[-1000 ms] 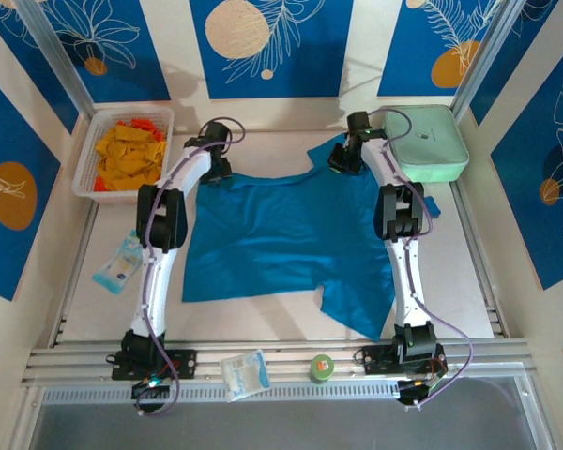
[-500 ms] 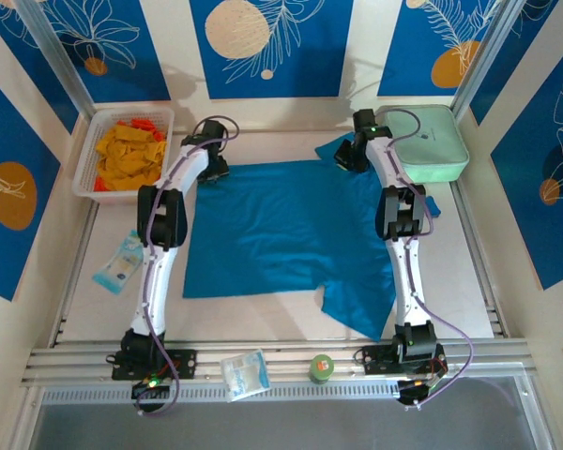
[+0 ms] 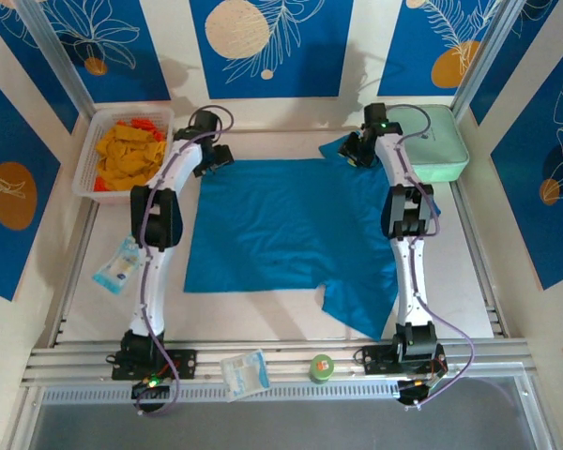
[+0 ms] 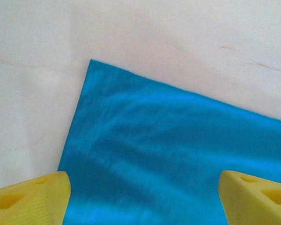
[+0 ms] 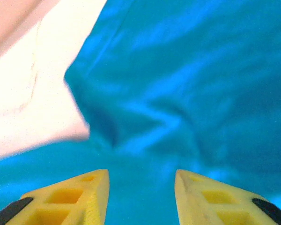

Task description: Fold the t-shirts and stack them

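Both grippers have let go of the teal-blue t-shirt (image 3: 281, 234) since a second ago. By the near rail lie a clear packet (image 3: 244, 372) and a small green round tub (image 3: 320, 367). The soft, faintly rippled shirt lies flat mid-table. At its far corners the left gripper (image 4: 141, 180) gapes wide and the right gripper (image 5: 141, 176) stands partly open, both empty. Far left, a white slotted basket (image 3: 86, 169) holds crumpled yellow and orange pieces. Far right sits a smooth mint-green case (image 3: 441, 141).
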Robot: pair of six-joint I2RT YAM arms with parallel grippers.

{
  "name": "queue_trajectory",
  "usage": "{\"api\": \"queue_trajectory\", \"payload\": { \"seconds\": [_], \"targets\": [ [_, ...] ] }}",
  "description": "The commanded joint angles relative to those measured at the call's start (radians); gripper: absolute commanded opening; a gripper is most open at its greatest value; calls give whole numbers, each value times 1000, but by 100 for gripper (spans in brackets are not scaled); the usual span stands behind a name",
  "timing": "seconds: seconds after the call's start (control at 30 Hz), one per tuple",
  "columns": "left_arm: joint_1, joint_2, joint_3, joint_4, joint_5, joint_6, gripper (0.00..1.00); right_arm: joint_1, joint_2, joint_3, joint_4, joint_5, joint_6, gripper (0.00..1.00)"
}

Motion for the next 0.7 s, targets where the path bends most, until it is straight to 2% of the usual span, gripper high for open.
{"api": "queue_trajectory", "payload": {
  "seconds": [0.0,0.07,0.17,0.27,0.37,0.5,0.57,0.67],
  "targets": [
    [-42,-228,-187,77,14,44,84,45,-282,-259,53,101,-97,47],
    [-66,-344,-342,94,-5,48,85,44,-458,-504,113,137,-108,50],
    [-94,-485,-559,109,-20,28,85,25,-654,-778,136,172,-115,50],
    [-127,-593,-759,146,-17,-5,82,-6,-791,-990,125,160,-126,41],
    [-165,-661,-915,167,-15,-39,78,-26,-885,-1115,53,152,-169,40],
    [-212,-707,-1042,179,-3,-72,73,-27,-983,-1255,-10,185,-194,40],
    [-228,-707,-1087,181,10,-86,70,-28,-1017,-1311,-15,153,-178,40],
    [-253,-685,-1139,201,30,-106,65,-20,-1010,-1357,-3,100,-146,36]
  ]
}}
